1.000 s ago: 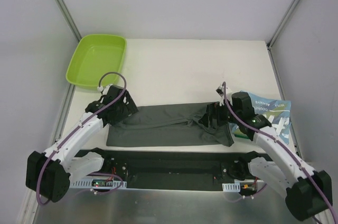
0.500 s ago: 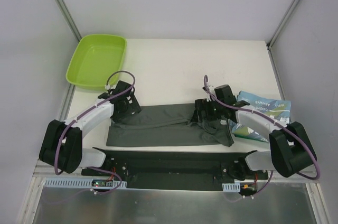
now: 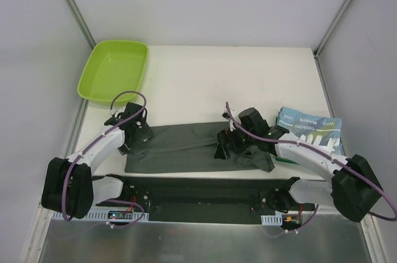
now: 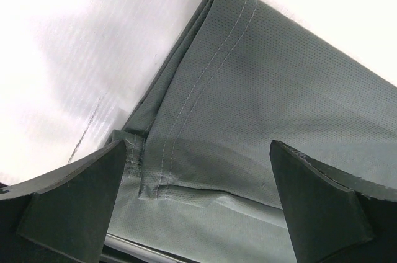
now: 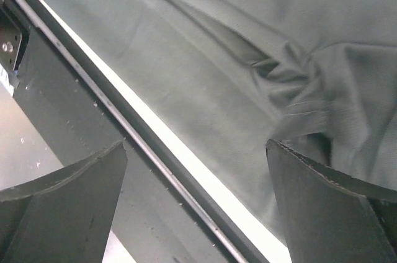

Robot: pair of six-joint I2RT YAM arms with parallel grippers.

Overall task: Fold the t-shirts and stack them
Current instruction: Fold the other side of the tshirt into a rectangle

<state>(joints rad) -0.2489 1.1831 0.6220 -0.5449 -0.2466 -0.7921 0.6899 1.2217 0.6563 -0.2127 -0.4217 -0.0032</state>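
Note:
The dark grey t-shirt point(image 3: 186, 151) lies folded into a long strip along the table's near edge. It fills much of the left wrist view point(image 4: 267, 89) and the right wrist view point(image 5: 205, 58). The light blue t-shirt point(image 3: 313, 128) with white lettering lies folded at the right. My left gripper point(image 3: 131, 145) is open and empty over the strip's left end, above a hemmed corner point(image 4: 139, 176). My right gripper point(image 3: 224, 150) is open and empty over a bunched fold point(image 5: 291, 83) on the right part of the strip, near the table's edge.
The lime-green tray point(image 3: 115, 69) stands at the far left of the table. A black rail point(image 3: 198, 188) runs along the near edge and shows in the right wrist view point(image 5: 74, 108). Grey walls close in the left and right sides.
Both arms have drawn toward the near edge. My left gripper moved down onto the strip's left end. My right gripper moved a little left over the strip.

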